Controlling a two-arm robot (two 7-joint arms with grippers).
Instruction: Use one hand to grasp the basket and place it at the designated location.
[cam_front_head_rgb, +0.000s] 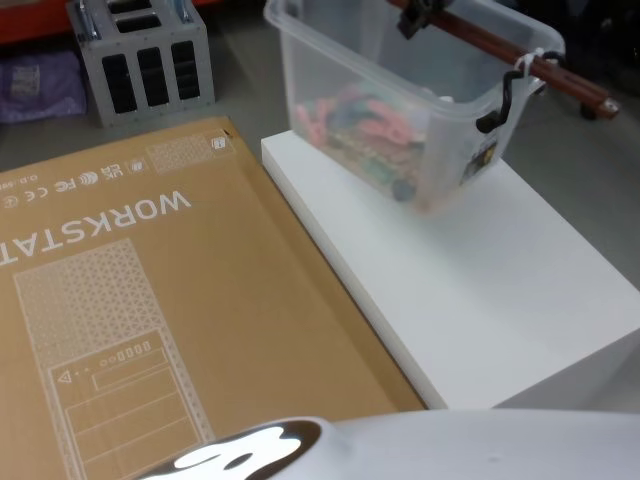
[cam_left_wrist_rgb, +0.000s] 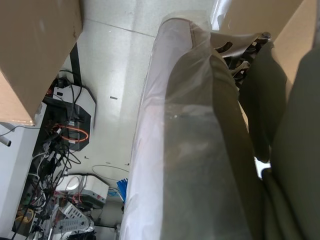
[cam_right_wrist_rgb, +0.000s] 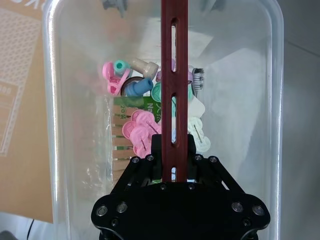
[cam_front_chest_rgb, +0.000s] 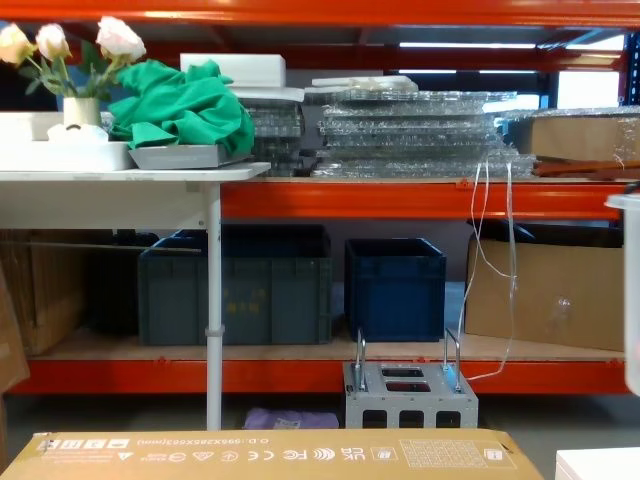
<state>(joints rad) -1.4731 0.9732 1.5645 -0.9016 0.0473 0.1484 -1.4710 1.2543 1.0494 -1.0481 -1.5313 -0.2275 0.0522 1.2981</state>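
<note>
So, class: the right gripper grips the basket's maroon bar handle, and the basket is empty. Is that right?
Not quite. The right gripper does grip the bar handle, but the basket is not empty: the right wrist view shows small colourful plastic items lying in it.

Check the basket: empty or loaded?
Loaded, partly. Small colourful plastic pieces lie on the floor of the basket, seen through its clear wall and from above; most of its height is free.
</note>
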